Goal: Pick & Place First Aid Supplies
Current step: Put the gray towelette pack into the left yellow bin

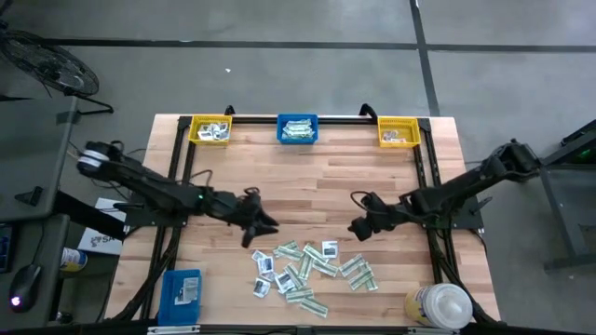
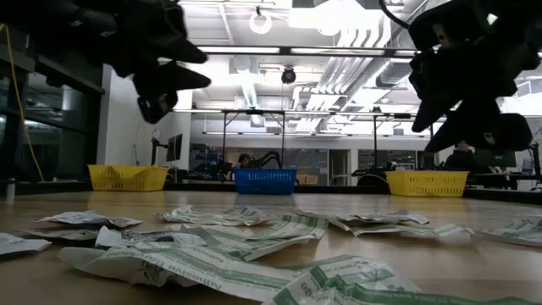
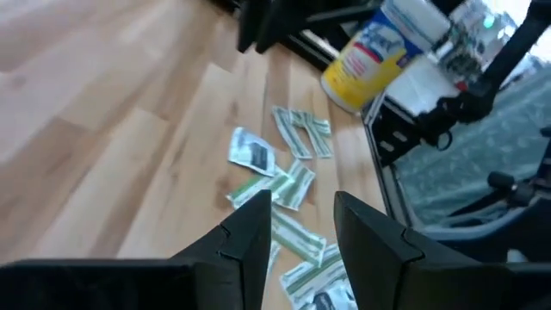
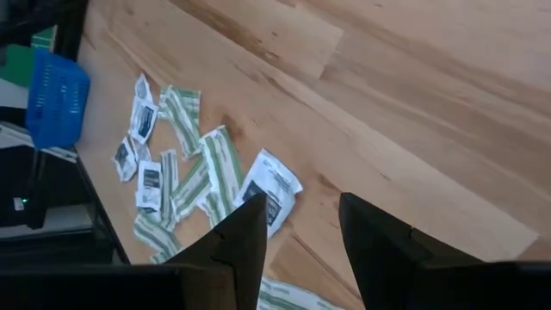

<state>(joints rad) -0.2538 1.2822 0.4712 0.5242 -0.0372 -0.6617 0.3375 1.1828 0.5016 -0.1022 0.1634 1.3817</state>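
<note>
The first aid supplies (image 1: 310, 270) lie as a loose heap of flat packets on the wooden table near its front edge: squarish white ones (image 4: 271, 194) and green-and-white strips (image 3: 301, 133). My left gripper (image 1: 264, 226) hovers open above the table just left of and behind the heap, with nothing between its fingers (image 3: 250, 245). My right gripper (image 1: 358, 228) hovers open to the heap's right and behind it, also bare (image 4: 306, 237). In the low view both grippers (image 2: 169, 85) (image 2: 466, 119) hang well above the packets (image 2: 237, 246).
Along the far edge stand a yellow bin (image 1: 210, 129), a blue bin (image 1: 298, 128) and a second yellow bin (image 1: 399, 131), each with a few packets. A blue bin (image 1: 182, 296) sits at the near left corner, a white-capped bottle (image 1: 440, 305) at the near right.
</note>
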